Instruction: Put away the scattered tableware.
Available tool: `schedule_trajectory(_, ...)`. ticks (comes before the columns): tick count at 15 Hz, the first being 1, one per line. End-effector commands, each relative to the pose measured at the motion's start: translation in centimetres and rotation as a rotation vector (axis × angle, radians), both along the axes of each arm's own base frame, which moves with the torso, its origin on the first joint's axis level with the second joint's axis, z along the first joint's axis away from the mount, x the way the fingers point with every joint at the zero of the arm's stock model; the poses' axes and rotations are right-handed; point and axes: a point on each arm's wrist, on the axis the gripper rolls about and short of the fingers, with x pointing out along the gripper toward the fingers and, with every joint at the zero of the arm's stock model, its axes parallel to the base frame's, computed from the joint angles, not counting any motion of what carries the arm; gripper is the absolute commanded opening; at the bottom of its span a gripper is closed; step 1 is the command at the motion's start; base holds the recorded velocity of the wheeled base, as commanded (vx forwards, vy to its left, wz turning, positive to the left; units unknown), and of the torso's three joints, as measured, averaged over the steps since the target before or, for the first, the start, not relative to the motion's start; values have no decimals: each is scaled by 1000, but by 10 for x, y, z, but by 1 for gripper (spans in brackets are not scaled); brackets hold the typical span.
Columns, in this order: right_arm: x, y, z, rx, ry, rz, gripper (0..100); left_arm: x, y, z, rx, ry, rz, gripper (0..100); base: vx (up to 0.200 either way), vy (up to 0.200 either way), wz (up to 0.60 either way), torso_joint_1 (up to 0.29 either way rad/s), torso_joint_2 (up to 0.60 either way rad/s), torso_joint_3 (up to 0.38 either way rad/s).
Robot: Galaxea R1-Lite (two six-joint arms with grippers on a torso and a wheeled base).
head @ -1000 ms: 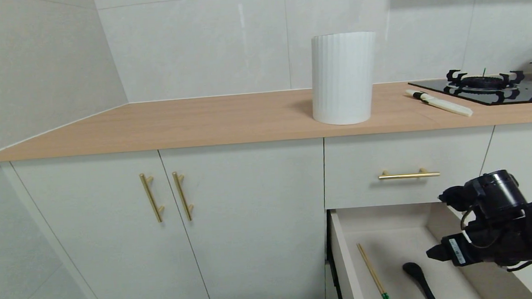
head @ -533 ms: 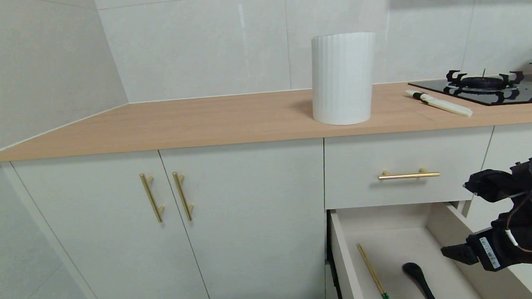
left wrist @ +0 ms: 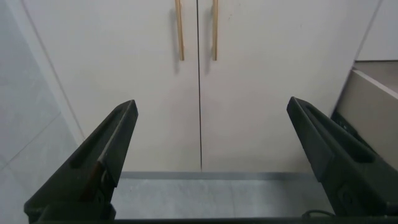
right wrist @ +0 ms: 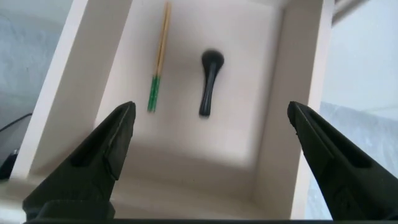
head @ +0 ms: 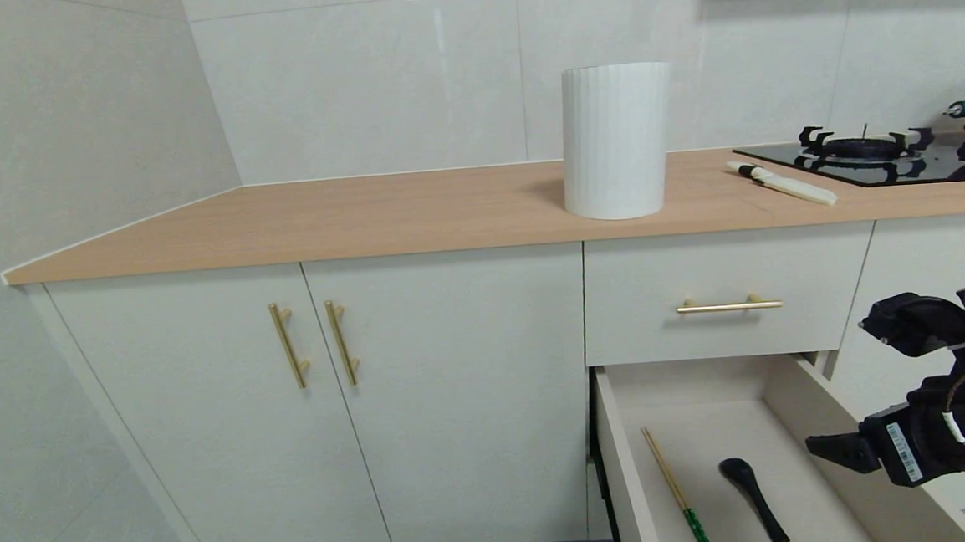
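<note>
The lower drawer (head: 620, 464) stands pulled out, and inside it lie a pair of wooden chopsticks with green tips (head: 676, 494) and a black spoon (head: 752, 497). My right gripper (head: 848, 383) hangs open and empty beside the drawer's right wall, above and apart from both. From its wrist view the gripper (right wrist: 210, 107) looks down on the chopsticks (right wrist: 159, 59) and spoon (right wrist: 209, 84). A cream-handled knife (head: 781, 183) rests on the wooden counter (head: 362, 215). My left gripper (left wrist: 211, 155) is open, low down, facing the cabinet doors.
A tall white ribbed canister (head: 615, 141) stands on the counter left of the knife. A black gas hob (head: 869, 155) is at the far right. A closed drawer with a gold handle (head: 729, 306) sits above the open one. Double cabinet doors (head: 320, 356) are at the left.
My right gripper has risen and shifted, still at the drawer's right side. The head camera has shifted slightly.
</note>
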Motion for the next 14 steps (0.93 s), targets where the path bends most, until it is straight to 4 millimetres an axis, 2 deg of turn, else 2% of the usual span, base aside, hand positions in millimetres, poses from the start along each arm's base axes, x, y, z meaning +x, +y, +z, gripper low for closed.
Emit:
schedule_trajectory(1, 0, 0, 0, -3, 0, 4, 100, 0, 0, 0, 0, -1, 0, 100, -200, 0, 0, -2, 2, -2)
schedule_trajectory(5, -1, 2, -3, -15, 22, 19, 100, 0, 0, 0, 0, -1, 0, 100, -200, 0, 0, 0, 6, 7)
schedule_trajectory(11, -5, 6, -13, -47, 101, 62, 100, 0, 0, 0, 0, -1, 0, 100, 0, 0, 0, 0, 0, 0)
schedule_trajectory(12, -5, 14, -26, -70, 159, 111, 100, 0, 0, 0, 0, -1, 0, 100, 0, 0, 0, 0, 0, 0)
schedule_trajectory(14, -5, 21, -35, -85, 199, 144, 100, 0, 0, 0, 0, -1, 0, 100, 0, 0, 0, 0, 0, 0)
